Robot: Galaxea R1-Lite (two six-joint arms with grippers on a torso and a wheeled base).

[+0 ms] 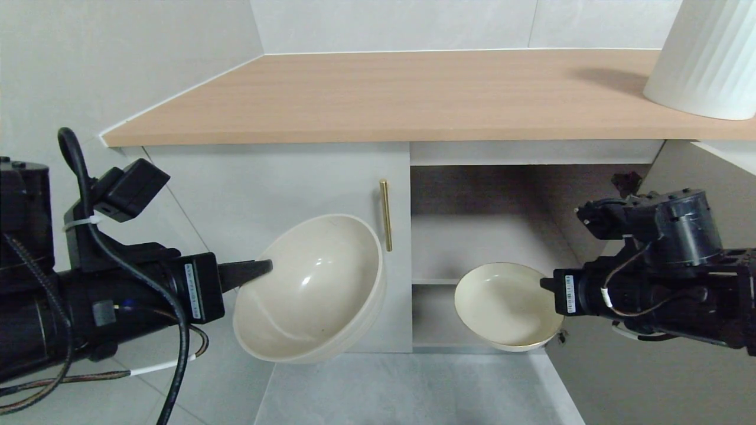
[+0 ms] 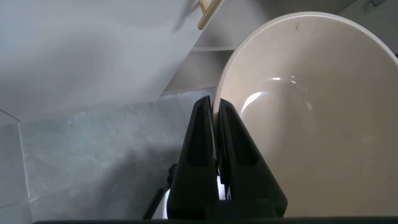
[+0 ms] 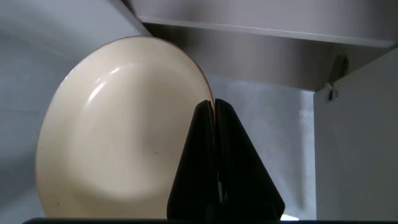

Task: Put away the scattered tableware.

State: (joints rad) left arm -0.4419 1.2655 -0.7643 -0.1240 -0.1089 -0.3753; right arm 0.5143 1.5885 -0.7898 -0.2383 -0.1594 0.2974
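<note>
My left gripper (image 1: pixel 263 270) is shut on the rim of a large cream bowl (image 1: pixel 313 289), held in the air in front of the shut left cabinet door (image 1: pixel 271 189). The left wrist view has both fingers (image 2: pixel 214 134) pinching that bowl's (image 2: pixel 311 118) rim. To the right, my right gripper (image 1: pixel 546 283) is shut on the rim of a smaller cream bowl (image 1: pixel 505 304), which hangs at the mouth of the open cabinet (image 1: pixel 478 230). That clamp (image 3: pixel 213 118) on the small bowl (image 3: pixel 118 130) shows in the right wrist view.
A wooden countertop (image 1: pixel 413 94) runs above the cabinet, with a white ribbed container (image 1: pixel 709 59) at its right end. The shut door carries a brass handle (image 1: pixel 385 215). The open right door (image 1: pixel 649 366) stands beside my right arm. A low shelf (image 1: pixel 434 282) and grey floor (image 1: pixel 407 389) lie below.
</note>
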